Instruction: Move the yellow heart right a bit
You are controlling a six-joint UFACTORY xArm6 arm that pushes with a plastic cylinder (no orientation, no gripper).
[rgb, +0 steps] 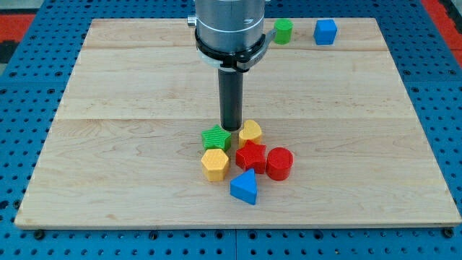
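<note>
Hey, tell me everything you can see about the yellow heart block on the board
The yellow heart is a small, matte, plastic-looking block lying flat on the wooden board, in the cluster near the view's bottom centre. Its top face is lighter yellow, its sides darker. My tip stands right at its view-left edge, seemingly touching. The green star sits to its view-left beyond the tip, and the red star lies just below it, touching or nearly so. Its lobes are hard to make out.
</note>
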